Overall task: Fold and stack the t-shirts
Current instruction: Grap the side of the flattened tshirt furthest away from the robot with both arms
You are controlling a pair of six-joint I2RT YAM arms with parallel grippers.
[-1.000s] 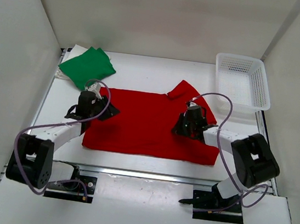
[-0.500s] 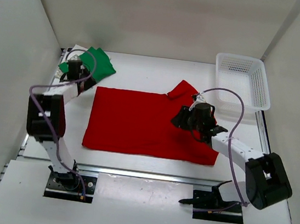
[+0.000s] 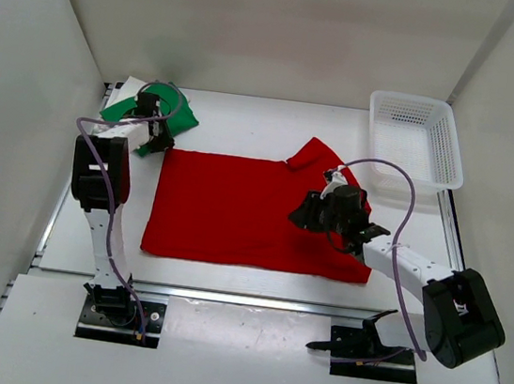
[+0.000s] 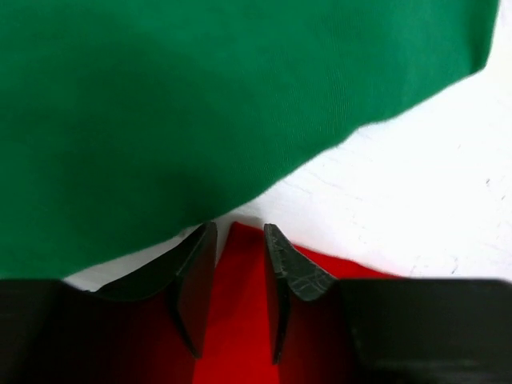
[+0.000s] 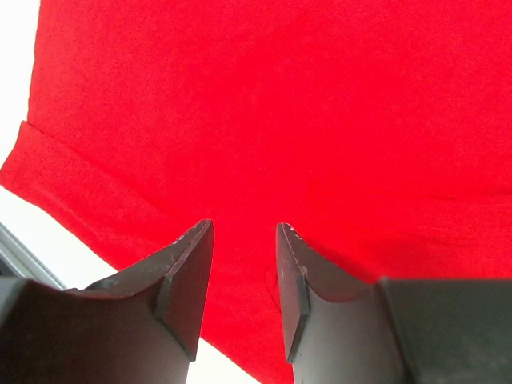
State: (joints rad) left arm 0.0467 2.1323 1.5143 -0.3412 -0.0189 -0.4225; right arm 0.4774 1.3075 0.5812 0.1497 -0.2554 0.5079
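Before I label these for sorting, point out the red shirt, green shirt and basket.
red shirt point(image 3: 235, 218): top view, body centre.
green shirt point(image 3: 186, 118): top view, right corner.
basket point(image 3: 411, 99): top view, far rim.

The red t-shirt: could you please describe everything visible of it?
The red t-shirt is plain, soft-looking cloth, spread flat on the white table, one short sleeve poking out at its far right. The right claw stands open over its right side; the left claw is at its far left corner.
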